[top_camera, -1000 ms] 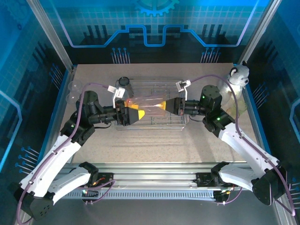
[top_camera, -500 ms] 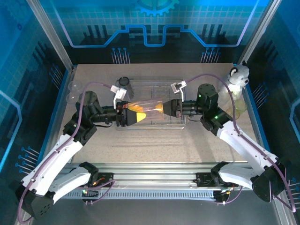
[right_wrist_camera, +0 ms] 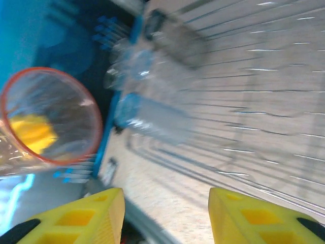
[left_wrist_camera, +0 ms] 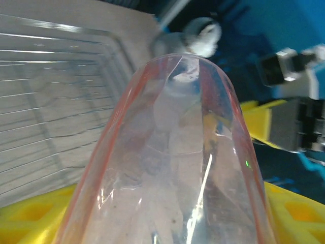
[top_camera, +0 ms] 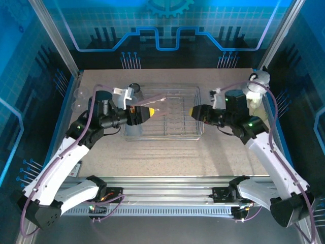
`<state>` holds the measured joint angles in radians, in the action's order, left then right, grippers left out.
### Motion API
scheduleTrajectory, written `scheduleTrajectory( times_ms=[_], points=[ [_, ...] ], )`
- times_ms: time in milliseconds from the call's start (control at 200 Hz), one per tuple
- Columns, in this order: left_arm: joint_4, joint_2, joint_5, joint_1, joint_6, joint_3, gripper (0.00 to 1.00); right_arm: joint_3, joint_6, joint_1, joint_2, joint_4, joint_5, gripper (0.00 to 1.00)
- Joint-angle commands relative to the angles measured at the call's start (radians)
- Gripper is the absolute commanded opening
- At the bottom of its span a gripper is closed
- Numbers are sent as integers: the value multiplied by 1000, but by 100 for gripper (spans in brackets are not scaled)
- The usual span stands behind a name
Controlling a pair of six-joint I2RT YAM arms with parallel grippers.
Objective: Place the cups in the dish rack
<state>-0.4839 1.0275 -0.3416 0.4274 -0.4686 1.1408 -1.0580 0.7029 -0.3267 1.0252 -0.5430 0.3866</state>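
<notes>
- A robot lab test cell.
- Blue circuit-print panels (top_camera: 101, 25) across the top and sides.
- Aluminium posts (top_camera: 53, 38), a speckled table (top_camera: 167, 157), cabled robot arms (top_camera: 63, 162) bolted along the bottom rail (top_camera: 167, 184).

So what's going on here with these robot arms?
The left gripper holds a pink-red cup on its side by the bottom end, above the dish rack. The right gripper is open with nothing in it, near the rack's right end. A pale blue cup already lies in the rack, so the pink one probably goes in next.
</notes>
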Motion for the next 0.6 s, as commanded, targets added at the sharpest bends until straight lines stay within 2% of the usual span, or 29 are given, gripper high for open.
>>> scheduleTrajectory(
  times_ms=[0, 145, 330, 595],
  points=[
    [-224, 52, 207, -1, 52, 137, 5, 62, -25, 47, -110, -138, -152, 48],
    [-374, 189, 300, 16, 87, 295, 7, 129, -3, 104, -210, -115, -183, 49],
    [-534, 383, 398, 35, 166, 476, 7, 139, -24, 147, -226, -146, -150, 50],
    [-697, 666, 417, 53, 259, 725, 4, 144, -48, 174, -225, -158, -160, 50]
  ],
)
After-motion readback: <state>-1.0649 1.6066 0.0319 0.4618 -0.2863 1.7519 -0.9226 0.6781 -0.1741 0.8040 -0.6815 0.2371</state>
